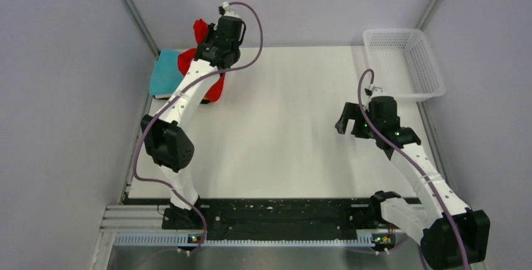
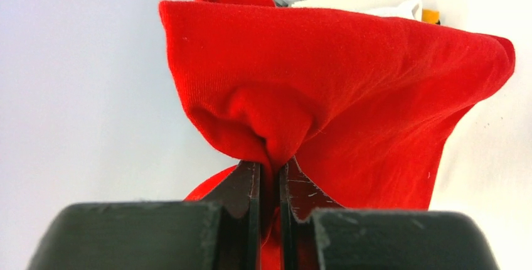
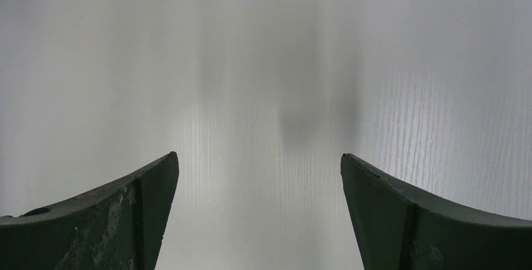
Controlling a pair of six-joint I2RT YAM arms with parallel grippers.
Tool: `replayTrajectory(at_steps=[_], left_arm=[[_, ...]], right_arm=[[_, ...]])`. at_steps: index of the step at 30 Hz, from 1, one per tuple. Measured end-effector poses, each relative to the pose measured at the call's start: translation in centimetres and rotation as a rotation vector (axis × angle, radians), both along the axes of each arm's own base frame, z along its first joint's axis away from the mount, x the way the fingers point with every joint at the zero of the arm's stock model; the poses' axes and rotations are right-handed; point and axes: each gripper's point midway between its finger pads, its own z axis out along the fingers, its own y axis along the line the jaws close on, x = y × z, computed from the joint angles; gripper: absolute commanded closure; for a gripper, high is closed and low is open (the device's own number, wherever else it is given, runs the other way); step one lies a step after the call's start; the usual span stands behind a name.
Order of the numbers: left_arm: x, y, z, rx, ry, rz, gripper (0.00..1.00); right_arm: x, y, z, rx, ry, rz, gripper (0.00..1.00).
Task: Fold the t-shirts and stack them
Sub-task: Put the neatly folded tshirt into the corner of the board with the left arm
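Where the table (image 1: 282, 157) lies nearest us, we list a white, faintly wood-grained top. Over its right half: right gripper (image 3: 258, 157), dark scuffed curved fingers, jaws spread wide with nothing between them, arm bent at the elbow. At the table's far left corner: left gripper (image 2: 270, 168), arm stretched long, jaws pinched narrow on a bunched fold of the red t-shirt (image 2: 351, 81), soft knit hanging in creases. Beside it, a flat folded teal t-shirt (image 1: 164, 74). At the far right corner, a white plastic mesh basket (image 1: 433, 88).
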Motion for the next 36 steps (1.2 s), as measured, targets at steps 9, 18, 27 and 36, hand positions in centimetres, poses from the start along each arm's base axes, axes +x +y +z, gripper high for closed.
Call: replayTrajectory(at_steps=[9, 18, 27, 36], left_arm=[[0.4, 2.0, 2.7, -0.015, -0.045, -0.004, 1.0], [2.9, 7.2, 1.2, -0.04, -0.027, 0.038, 1.0], [7.6, 12.9, -5.5, -0.111, 0.042, 0.078, 1.0], [9.1, 18.4, -11.2, -0.184, 0.077, 0.161, 0.32]], right_arm=[[0.1, -0.3, -0.2, -0.013, 0.005, -0.013, 0.01], [-0.3, -1.2, -1.9, -0.059, 0.077, -0.045, 0.01], [-0.1, -2.3, -3.2, -0.122, 0.147, -0.087, 0.01], [0.0, -3.3, -4.6, -0.183, 0.205, -0.112, 0.01]])
